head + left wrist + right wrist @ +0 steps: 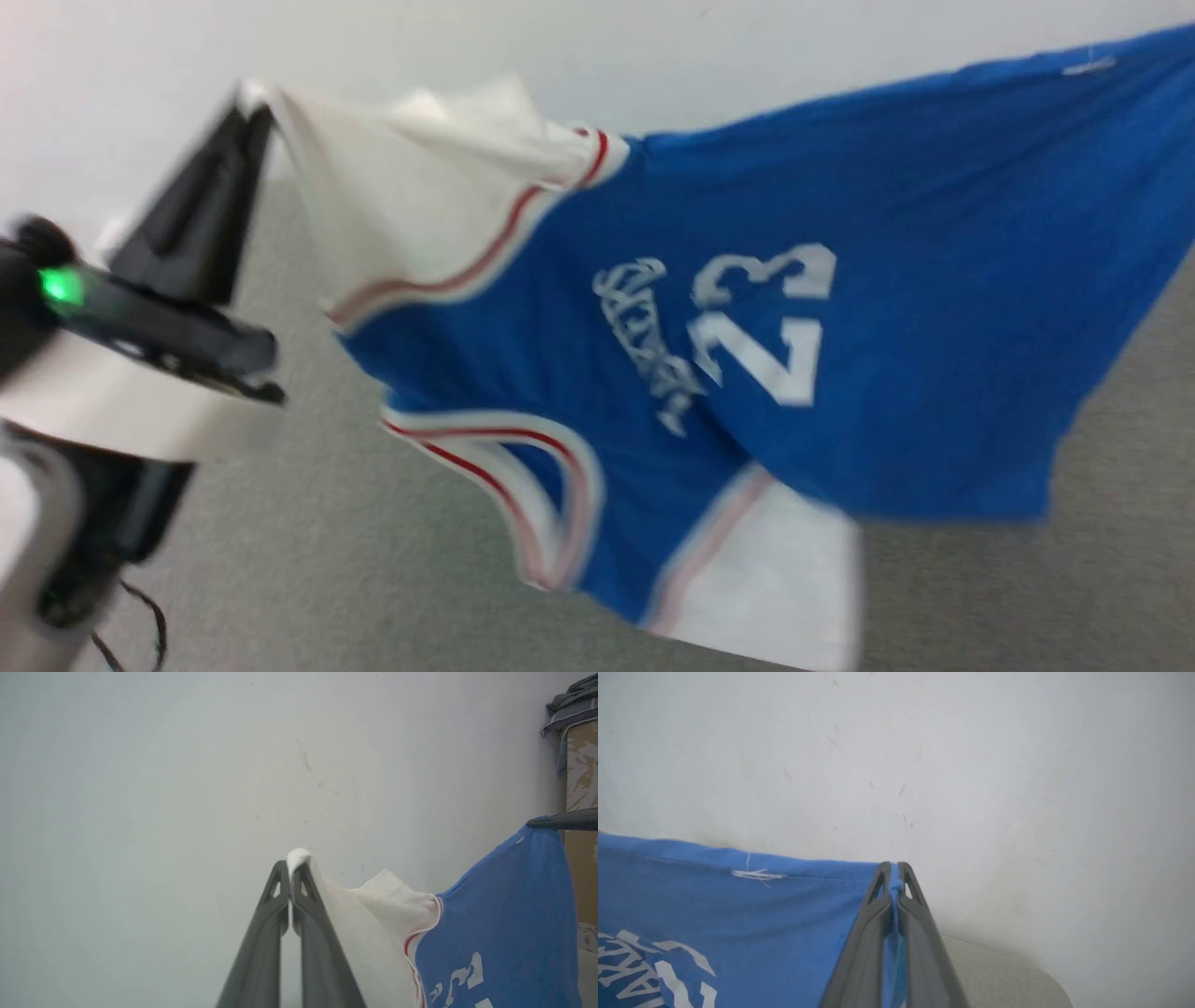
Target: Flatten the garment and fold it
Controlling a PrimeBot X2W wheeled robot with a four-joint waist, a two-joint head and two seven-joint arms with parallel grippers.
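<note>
pale wall (560, 47) backs the garment (887, 233), held aloft between the left gripper (293, 865) pinching a white sleeve tip and the right gripper (893, 868) pinching a blue edge; lowering both evenly, cloth taut, should lay it flat.

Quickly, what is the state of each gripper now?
Left gripper: closed, holding the garment by a white sleeve.
Right gripper: closed, holding the garment's blue edge.
</note>
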